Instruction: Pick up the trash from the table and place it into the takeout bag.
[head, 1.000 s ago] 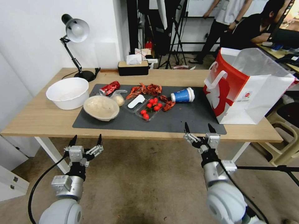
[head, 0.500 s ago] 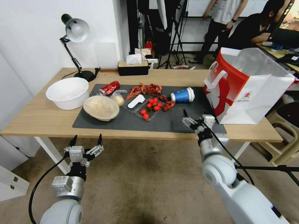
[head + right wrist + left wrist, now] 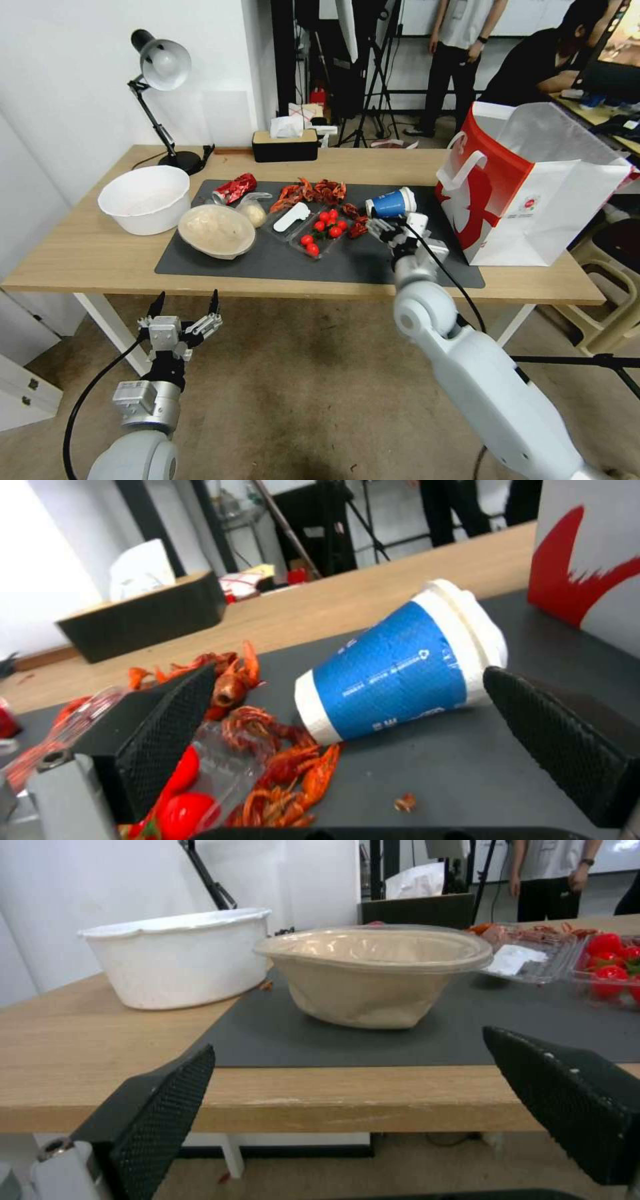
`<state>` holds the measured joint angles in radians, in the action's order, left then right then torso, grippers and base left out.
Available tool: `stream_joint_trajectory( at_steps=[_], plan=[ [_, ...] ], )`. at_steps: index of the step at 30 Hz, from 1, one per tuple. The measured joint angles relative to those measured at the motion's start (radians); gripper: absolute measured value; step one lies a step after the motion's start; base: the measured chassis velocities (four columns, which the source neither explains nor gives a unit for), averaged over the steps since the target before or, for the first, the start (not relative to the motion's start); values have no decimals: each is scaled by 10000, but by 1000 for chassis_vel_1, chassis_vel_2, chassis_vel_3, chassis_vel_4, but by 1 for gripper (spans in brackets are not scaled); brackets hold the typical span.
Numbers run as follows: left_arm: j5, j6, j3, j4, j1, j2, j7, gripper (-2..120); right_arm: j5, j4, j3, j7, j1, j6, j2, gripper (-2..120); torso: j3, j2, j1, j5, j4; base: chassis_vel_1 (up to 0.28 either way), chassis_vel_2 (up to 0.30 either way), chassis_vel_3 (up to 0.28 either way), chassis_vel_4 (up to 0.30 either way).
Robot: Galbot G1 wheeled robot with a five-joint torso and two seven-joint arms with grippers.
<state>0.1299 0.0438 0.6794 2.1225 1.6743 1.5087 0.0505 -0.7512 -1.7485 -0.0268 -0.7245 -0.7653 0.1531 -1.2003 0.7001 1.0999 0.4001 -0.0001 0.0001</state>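
Note:
A blue paper cup (image 3: 390, 203) (image 3: 400, 680) lies on its side on the dark mat (image 3: 373, 260) of the table (image 3: 80, 253). My right gripper (image 3: 393, 225) (image 3: 347, 682) is open just in front of it, one finger on either side, not touching. The takeout bag (image 3: 527, 187) (image 3: 587, 570) stands open at the table's right end. A lidded beige bowl (image 3: 217, 230) (image 3: 373, 975), a crushed red can (image 3: 235, 188) and a clear bag with a pale lump (image 3: 253, 210) lie on the mat's left part. My left gripper (image 3: 187, 300) (image 3: 347, 1050) hangs open at the front edge.
A white bowl (image 3: 143, 199) and a desk lamp (image 3: 160, 67) stand at the left. A black tissue box (image 3: 285, 145) sits at the back. Crayfish shells (image 3: 313, 191) and a clear tray of tomatoes (image 3: 323, 230) lie mid-mat. A plastic chair (image 3: 607, 280) stands right of the table.
My right arm has reached forward from the table's front edge, over the mat, to the blue cup. The left arm has not moved.

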Motion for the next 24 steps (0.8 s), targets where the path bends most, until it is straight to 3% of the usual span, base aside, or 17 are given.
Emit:
stream_joint_trajectory(
  at_steps=[14, 24],
  plan=[
    [-62, 81, 20, -69, 34, 55, 4, 100, -1461, 1709, -179, -2028, 1757, 366, -1048, 100, -1, 0, 0, 0, -1, 0, 0, 0, 0],
    [-131, 197, 18, -180, 45, 80, 4, 100, -1897, 2782, -130, -2751, 2428, 519, -1876, 100, -1, 0, 0, 1, -1, 0, 0, 0, 0]
  ],
)
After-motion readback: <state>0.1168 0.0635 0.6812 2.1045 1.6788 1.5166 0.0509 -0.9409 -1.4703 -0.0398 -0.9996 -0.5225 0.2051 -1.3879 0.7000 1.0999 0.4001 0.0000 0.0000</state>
